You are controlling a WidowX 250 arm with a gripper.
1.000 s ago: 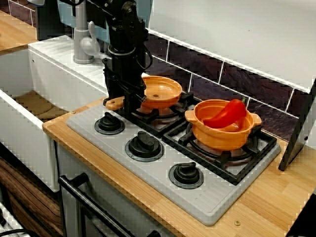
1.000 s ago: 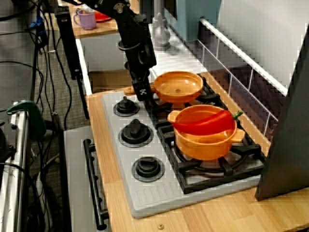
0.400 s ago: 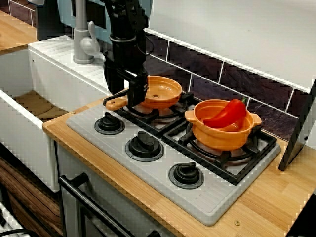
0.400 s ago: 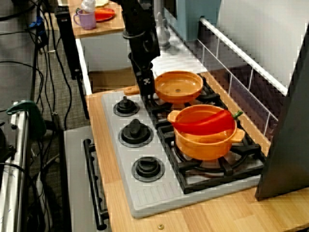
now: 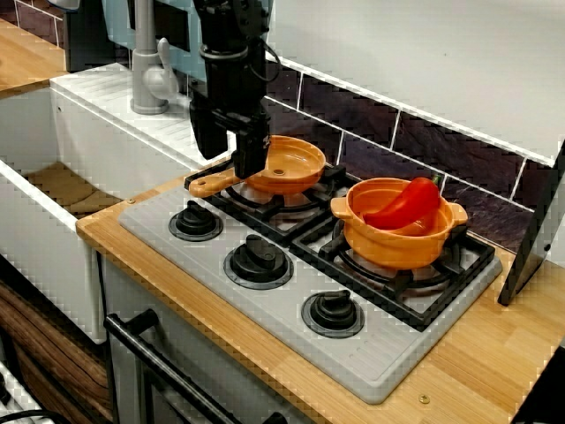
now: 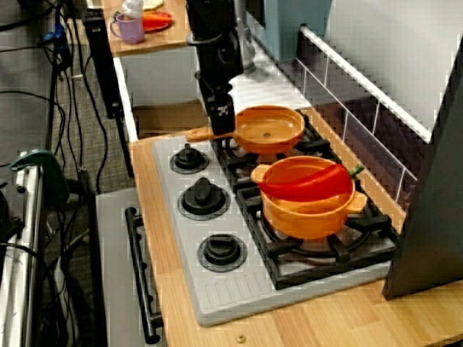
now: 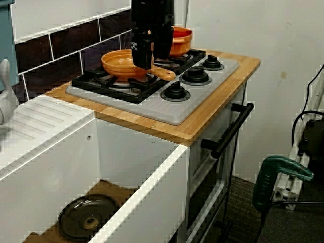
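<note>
My end effector [image 5: 227,161] hangs wide and empty above the handle [image 5: 210,185] of the pan [image 5: 287,163]. If I descend off-centre, a finger could strike the handle and tip the pan.

Orange frying pan [image 5: 288,164] sits empty on the hob, upper centre-left of the front view.

The shallow round pan rests upright and level on the black grate [image 5: 281,210], its open bowl facing up and showing a small dark spot at the middle. Its short, lighter orange handle [image 5: 209,185] sticks out toward the lower left of the frame; in the side view from the sink end, it points to the right.
</note>
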